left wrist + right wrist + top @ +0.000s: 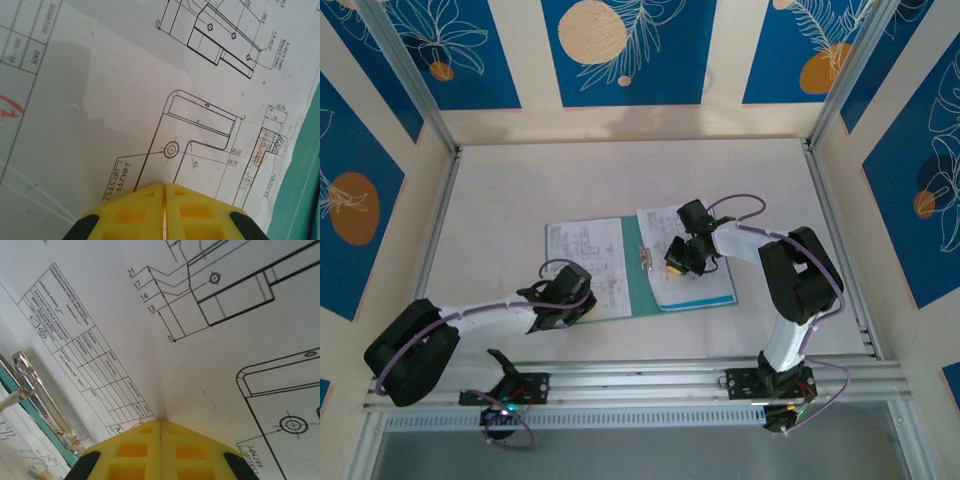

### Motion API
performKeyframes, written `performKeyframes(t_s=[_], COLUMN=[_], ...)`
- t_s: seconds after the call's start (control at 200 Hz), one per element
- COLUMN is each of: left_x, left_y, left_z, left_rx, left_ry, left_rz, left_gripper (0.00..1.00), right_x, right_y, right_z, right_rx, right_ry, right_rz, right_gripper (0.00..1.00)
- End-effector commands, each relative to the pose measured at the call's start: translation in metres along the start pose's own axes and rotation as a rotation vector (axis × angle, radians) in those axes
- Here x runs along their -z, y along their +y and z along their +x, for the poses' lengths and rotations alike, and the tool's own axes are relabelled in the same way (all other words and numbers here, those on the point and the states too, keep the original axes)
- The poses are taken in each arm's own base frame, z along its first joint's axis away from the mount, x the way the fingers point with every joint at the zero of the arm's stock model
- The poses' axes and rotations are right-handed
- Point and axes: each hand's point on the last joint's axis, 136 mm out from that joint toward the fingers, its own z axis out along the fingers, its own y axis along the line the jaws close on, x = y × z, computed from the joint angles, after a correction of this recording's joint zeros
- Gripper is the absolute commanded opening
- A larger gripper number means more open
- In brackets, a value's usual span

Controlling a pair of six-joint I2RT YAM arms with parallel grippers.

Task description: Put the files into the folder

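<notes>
Folder (638,295) lies open and flat mid-table (520,190), teal showing along the spine. Files are on it: one white drawing sheet (582,248) covers the left half, another white sheet (705,280) the right half, and a sky-blue sheet (705,304) peeks out under the right one's near edge. Metal clip (35,390) sits at the spine, just beside the right sheet's title block. Left gripper (164,186): jaws closed flush with nothing between them, tips down at the left sheet near its near edge, teal just to the right. Right gripper (161,423): likewise closed and empty, tips at the right sheet close to the clip. My read on handling: the sheets are light, limp and slick on each other. They'll buckle if shoved and slide as a stack if dragged. Closed tips are fine for pressing or sliding, not lifting. To lift one, work a free corner or outer edge up, then pinch thin. The folder cover looks like stiffer card: take it at the outer edge to fold it over while the other arm pins the papers. Risks are creasing, or dragging the blue sheet out from below.
</notes>
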Motion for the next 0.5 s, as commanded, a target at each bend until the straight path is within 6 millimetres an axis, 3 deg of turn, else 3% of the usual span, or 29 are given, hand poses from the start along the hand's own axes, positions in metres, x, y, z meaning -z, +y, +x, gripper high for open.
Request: performKeyframes(t_s=[0.0,0.26,0.495], left_x=[0.0,0.001,0.001], left_y=[0.03,0.03,0.03], left_z=[0.005,0.005,0.004], left_rx=[-0.007,-0.008,-0.009], left_ry=[0.002,0.001,-0.003], left_rz=[-0.104,-0.104,-0.106], left_gripper=[0.09,0.08,0.08], right_x=[-0.006,0.001,0.017], right_y=[-0.008,-0.008,0.004], right_z=[0.008,0.007,0.009], right_rx=[0.003,0.008,0.029], right_ry=[0.033,0.019,-0.009], right_rz=[0.039,0.05,0.029], right_gripper=[0.0,0.0,0.0])
